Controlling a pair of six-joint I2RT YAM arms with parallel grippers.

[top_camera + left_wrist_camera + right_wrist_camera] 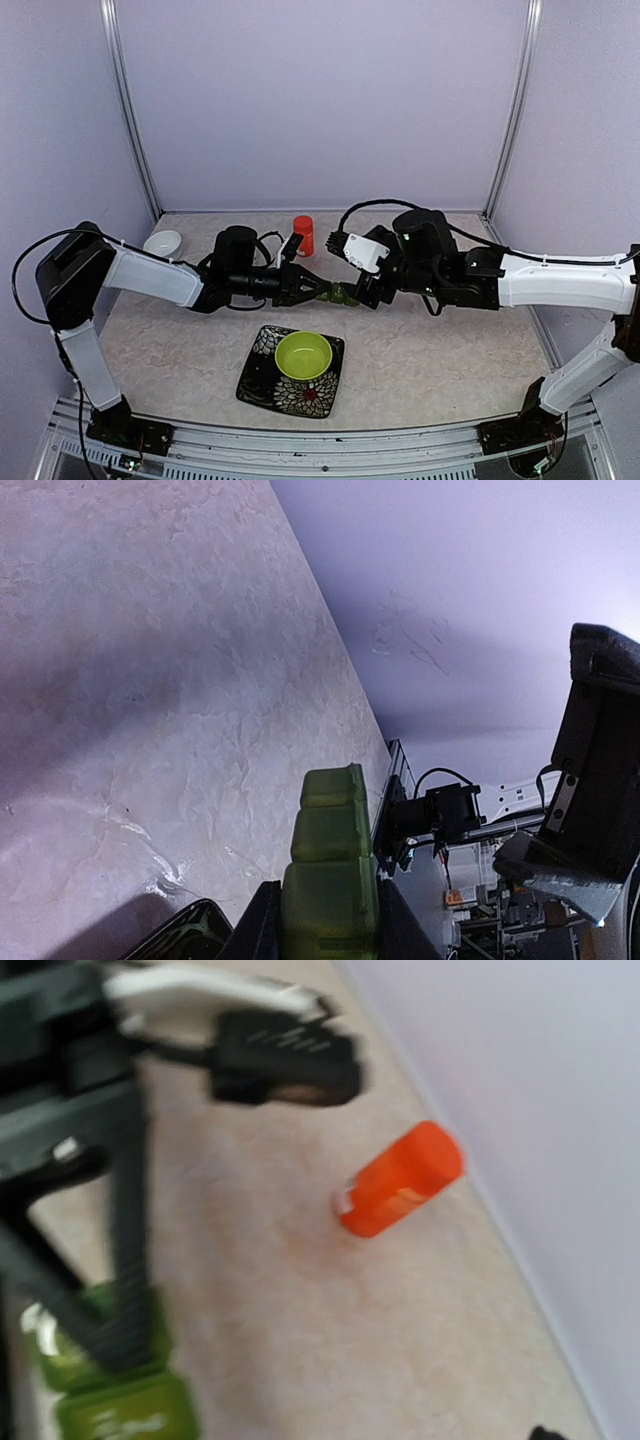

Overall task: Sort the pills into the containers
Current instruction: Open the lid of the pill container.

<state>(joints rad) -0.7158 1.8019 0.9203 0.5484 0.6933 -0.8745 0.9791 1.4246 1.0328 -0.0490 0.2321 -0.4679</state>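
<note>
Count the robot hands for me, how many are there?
2. The left gripper is near the middle of the top view, clamped on the green pillbox. The right gripper is just right of it, at the pillbox's other end; it is open and not gripping it. None seem hidden.

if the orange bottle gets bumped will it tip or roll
The bottle stands upright and is taller than it is wide, so a push near its top would probably tip it. Its round body suggests it would then roll away. It looks like plastic, so it is likely light and not fragile.
</note>
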